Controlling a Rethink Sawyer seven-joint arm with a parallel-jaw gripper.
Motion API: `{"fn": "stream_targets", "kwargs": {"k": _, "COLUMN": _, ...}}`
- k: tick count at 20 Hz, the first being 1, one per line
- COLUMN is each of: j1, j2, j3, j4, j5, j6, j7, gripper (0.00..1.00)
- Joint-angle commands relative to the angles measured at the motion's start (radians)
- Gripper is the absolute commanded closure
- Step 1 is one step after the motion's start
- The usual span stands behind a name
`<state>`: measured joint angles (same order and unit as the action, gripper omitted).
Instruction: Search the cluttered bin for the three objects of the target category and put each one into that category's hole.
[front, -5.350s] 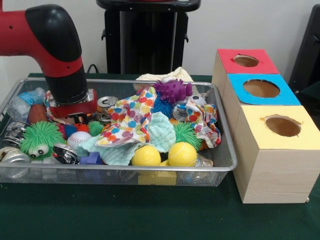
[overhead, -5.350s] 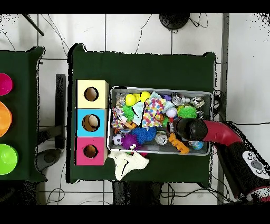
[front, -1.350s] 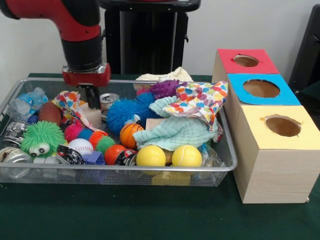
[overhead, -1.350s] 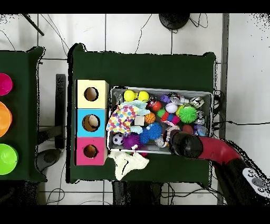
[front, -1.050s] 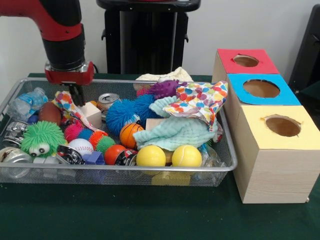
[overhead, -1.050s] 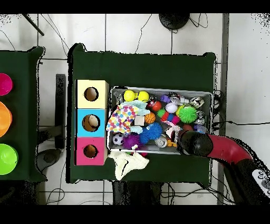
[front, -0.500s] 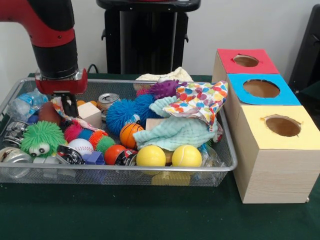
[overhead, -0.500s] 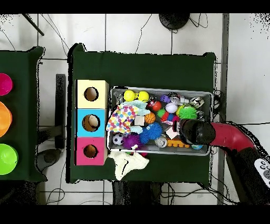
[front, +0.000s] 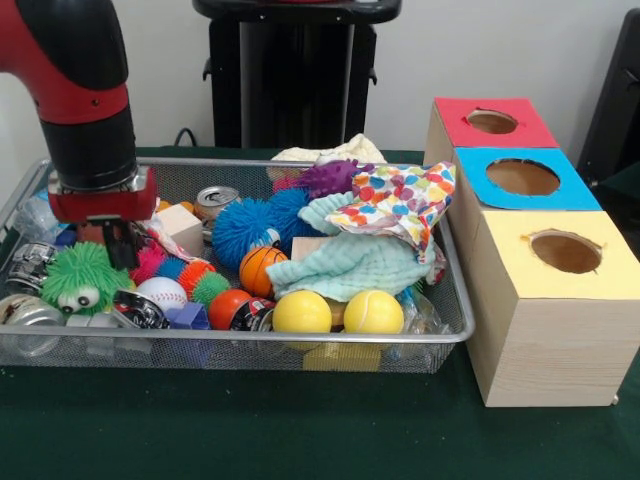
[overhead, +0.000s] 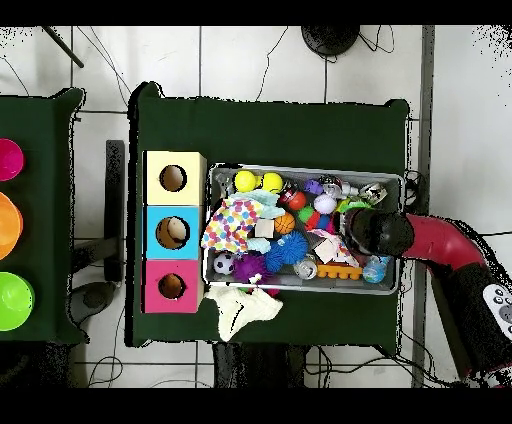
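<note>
Inside the bin (front: 455, 330) lie balls, cloths and cans; whether the pincer (front: 118, 245) is closed is unclear.

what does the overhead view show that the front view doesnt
Only the overhead view shows the second green table with pink, orange and green bowls, and something pale inside the blue box's hole. Only the front view shows the green googly-eyed toy. Both show the bin, two yellow balls, polka-dot cloth and arm.
</note>
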<state>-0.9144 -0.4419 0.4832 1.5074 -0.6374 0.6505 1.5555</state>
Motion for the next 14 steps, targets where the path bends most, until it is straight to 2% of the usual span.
{"fn": "stream_targets", "kwargs": {"k": 1, "j1": 0.050, "j2": 0.131, "j3": 0.091, "j4": -0.239, "j5": -0.061, "j6": 0.178, "j7": -0.371, "gripper": 1.00}}
{"fn": "stream_targets", "kwargs": {"k": 5, "j1": 0.093, "j2": 0.148, "j3": 0.096, "j4": -0.310, "j5": -0.050, "j6": 0.230, "j7": -0.393, "gripper": 1.00}}
{"fn": "stream_targets", "kwargs": {"k": 9, "j1": 0.103, "j2": 0.136, "j3": 0.089, "j4": -0.314, "j5": -0.043, "j6": 0.242, "j7": -0.388, "gripper": 1.00}}
{"fn": "stream_targets", "kwargs": {"k": 11, "j1": 0.099, "j2": 0.145, "j3": 0.088, "j4": -0.312, "j5": -0.047, "j6": 0.225, "j7": -0.383, "gripper": 1.00}}
{"fn": "stream_targets", "kwargs": {"k": 14, "j1": 0.086, "j2": 0.194, "j3": 0.088, "j4": -0.318, "j5": -0.060, "j6": 0.180, "j7": -0.378, "gripper": 1.00}}
